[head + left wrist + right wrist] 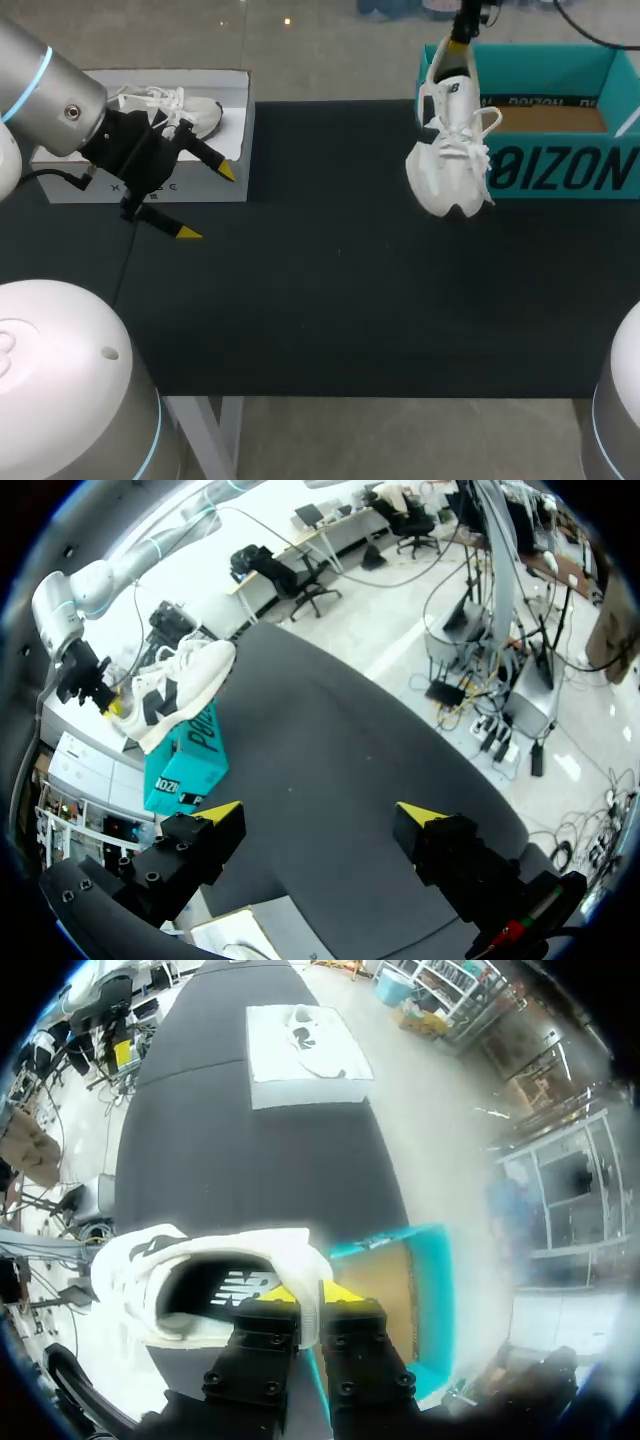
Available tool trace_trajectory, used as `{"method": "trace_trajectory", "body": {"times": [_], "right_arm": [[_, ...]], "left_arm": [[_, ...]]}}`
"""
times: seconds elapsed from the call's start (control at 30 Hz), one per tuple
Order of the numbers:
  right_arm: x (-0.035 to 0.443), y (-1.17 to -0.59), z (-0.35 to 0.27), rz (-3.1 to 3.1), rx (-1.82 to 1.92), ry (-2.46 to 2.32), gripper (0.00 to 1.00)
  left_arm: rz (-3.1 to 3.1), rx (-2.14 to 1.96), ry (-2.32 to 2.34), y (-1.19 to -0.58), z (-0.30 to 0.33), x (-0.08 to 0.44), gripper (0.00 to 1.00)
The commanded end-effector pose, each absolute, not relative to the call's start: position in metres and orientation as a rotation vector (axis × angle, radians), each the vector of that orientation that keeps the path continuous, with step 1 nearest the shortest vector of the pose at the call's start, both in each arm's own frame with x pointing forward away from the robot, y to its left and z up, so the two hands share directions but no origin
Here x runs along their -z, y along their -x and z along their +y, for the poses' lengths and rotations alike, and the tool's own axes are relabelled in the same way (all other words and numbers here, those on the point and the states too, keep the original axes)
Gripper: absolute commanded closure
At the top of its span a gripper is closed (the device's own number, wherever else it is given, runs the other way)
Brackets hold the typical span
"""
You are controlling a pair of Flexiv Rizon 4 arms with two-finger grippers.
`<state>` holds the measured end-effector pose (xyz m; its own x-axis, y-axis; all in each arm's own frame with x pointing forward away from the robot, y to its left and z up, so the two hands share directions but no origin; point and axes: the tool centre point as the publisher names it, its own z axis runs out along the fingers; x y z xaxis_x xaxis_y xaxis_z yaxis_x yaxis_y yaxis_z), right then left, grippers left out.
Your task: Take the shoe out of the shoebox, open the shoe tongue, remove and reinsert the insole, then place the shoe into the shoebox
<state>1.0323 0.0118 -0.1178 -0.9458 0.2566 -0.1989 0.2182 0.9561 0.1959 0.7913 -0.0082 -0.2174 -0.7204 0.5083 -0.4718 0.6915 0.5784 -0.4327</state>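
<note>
Right tool (300, 1293) clamped on heel rim of white shoe (450, 165), beside teal cardboard shoebox (560, 170); left tool (320, 813) apart

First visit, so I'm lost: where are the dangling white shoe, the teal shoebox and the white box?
white shoe (458, 155), head view, its laces.
teal shoebox (560, 172), head view, front wall.
white box (243, 125), head view, right rim.

Left end effector (208, 202) raised, 2 fingers (188, 233) spread wide; right end effector (310, 1293) raised, clamped on the shoe (135, 1270) collar.
</note>
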Motion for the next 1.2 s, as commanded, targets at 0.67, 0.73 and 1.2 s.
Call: {"method": "trace_trajectory", "body": {"times": [0.67,0.73,1.2], "right_arm": [[0.104,-1.034,-0.002,2.902,-0.276,-0.346,1.0],[0.104,-1.034,-0.002,2.902,-0.276,-0.346,1.0],[0.097,-1.033,-0.042,2.762,-0.609,-0.879,1.0]], "left_arm": [[2.519,0.872,-0.985,-0.791,-0.008,0.217,0.0],[2.519,0.872,-0.985,-0.791,-0.008,0.217,0.0],[2.519,0.872,-0.985,-0.791,-0.008,0.217,0.0]]}}
